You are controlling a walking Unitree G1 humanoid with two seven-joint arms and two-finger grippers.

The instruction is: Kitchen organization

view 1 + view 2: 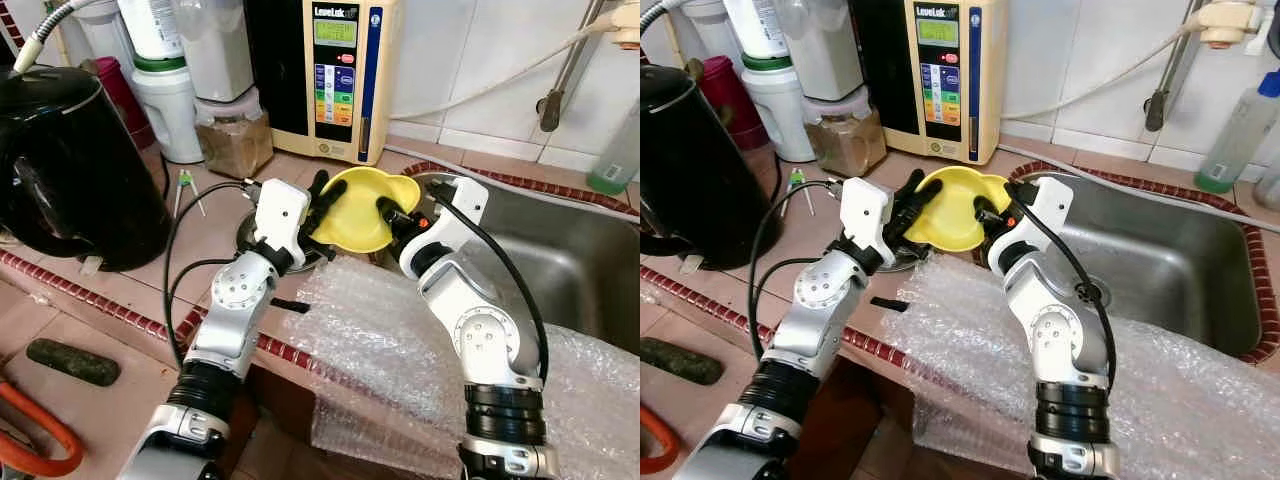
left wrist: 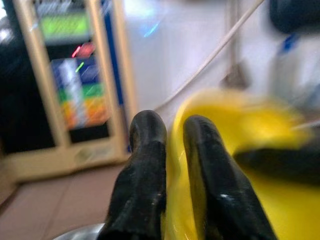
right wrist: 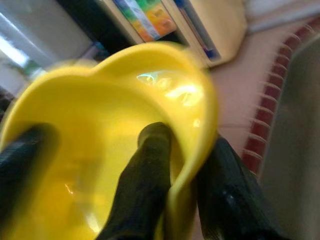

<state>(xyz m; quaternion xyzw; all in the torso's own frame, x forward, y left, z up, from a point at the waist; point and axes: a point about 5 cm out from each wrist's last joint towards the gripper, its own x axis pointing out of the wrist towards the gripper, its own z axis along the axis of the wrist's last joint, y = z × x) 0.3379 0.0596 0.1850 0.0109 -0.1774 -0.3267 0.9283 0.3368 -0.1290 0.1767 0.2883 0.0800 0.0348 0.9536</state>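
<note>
A yellow plastic bowl (image 1: 360,215) is held tilted just above the tiled counter, beside the sink's left rim. My left gripper (image 1: 322,205) is shut on the bowl's left rim; in the left wrist view its fingers (image 2: 147,135) pinch the yellow wall (image 2: 235,130). From the other side, my right gripper (image 1: 392,212) is shut on the right rim. The right wrist view has one finger (image 3: 152,150) inside the bowl (image 3: 100,150) and the other outside it.
A black kettle (image 1: 70,160) stands at the left. A water machine (image 1: 335,70), a jar (image 1: 232,135) and white containers (image 1: 170,110) line the back. The steel sink (image 1: 570,260) is at the right, with bubble wrap (image 1: 400,340) over the counter's front edge.
</note>
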